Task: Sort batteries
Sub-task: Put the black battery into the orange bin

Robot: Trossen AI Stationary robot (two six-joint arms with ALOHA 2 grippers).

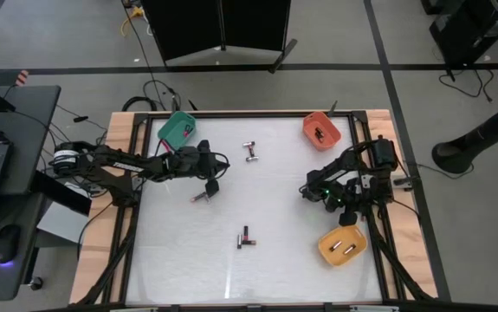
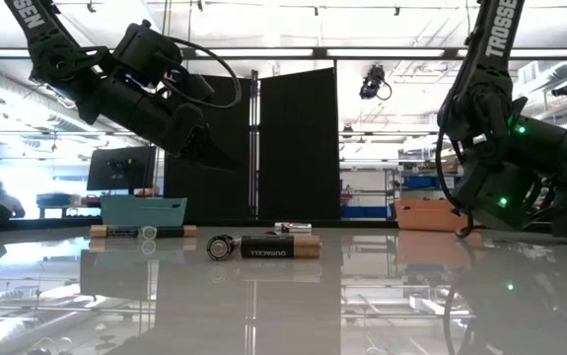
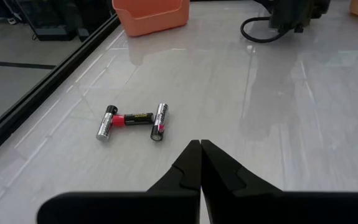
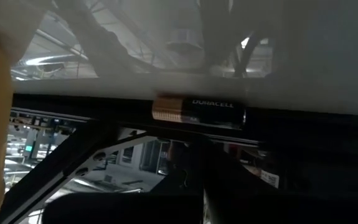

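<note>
A: From the high view, where did things stand?

B: The left gripper [image 1: 211,186] hovered over the white tabletop [image 1: 283,251], just beside a small red-banded battery [image 1: 200,198]. The right gripper [image 1: 311,191] waited folded near the right edge, between the orange plastic bin [image 1: 321,129] and the yellow plastic bin [image 1: 342,245]. A teal plastic bin [image 1: 177,130] sat behind the left arm. More batteries lay apart: a group near the far edge [image 1: 250,152] and three near the front middle [image 1: 245,237].

A: And the low view?

B: It alone showed the left gripper's height: raised well clear of the table.

A: The left wrist view?

B: Its fingers [image 3: 188,165] were pressed together, holding nothing. Ahead lay three batteries touching in an H shape [image 3: 132,120].

A: The right wrist view?

B: A copper-and-black Duracell cell [image 4: 198,113] at the table's rim, which I could not match elsewhere. Its fingers were closed, empty.

A: Advice?

B: I'd judge it should spread the fingers before descending, and straddle one cell across its width, so neighbours aren't knocked.
</note>
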